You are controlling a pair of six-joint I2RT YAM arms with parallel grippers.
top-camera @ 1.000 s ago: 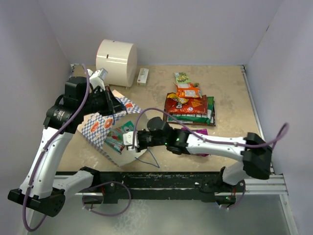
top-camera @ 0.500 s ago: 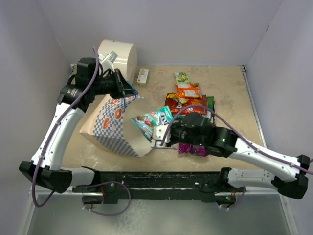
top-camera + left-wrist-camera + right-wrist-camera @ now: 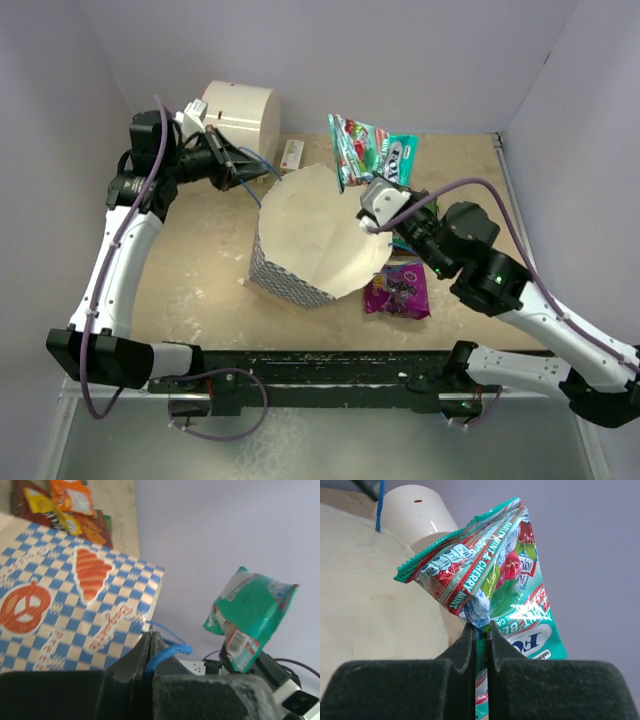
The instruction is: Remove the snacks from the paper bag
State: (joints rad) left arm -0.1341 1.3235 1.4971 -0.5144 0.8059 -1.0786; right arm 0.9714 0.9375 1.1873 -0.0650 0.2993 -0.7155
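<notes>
The paper bag (image 3: pixel 285 280), blue-and-white checkered, hangs tilted with its cream lining (image 3: pixel 315 235) facing up. My left gripper (image 3: pixel 228 162) is shut on the bag's blue cord handle (image 3: pixel 167 652) and holds it up; the checkered side fills the left part of the left wrist view (image 3: pixel 65 605). My right gripper (image 3: pixel 375 207) is shut on a teal packet (image 3: pixel 365 150) and holds it in the air above the bag's far rim. The packet also shows in the right wrist view (image 3: pixel 490 580) and the left wrist view (image 3: pixel 250 615). A purple packet (image 3: pixel 398 290) lies on the table.
A big cream cylinder (image 3: pixel 240 115) stands at the back left, with a small white-and-red box (image 3: pixel 292 155) beside it. A pile of orange, brown and red packets (image 3: pixel 60 505) lies beyond the bag, hidden in the top view. Walls close in the left, back and right.
My right gripper has lifted the teal packet up and back, out of the bag's mouth. My left gripper has raised the handle, tipping the bag so its lining faces up.
</notes>
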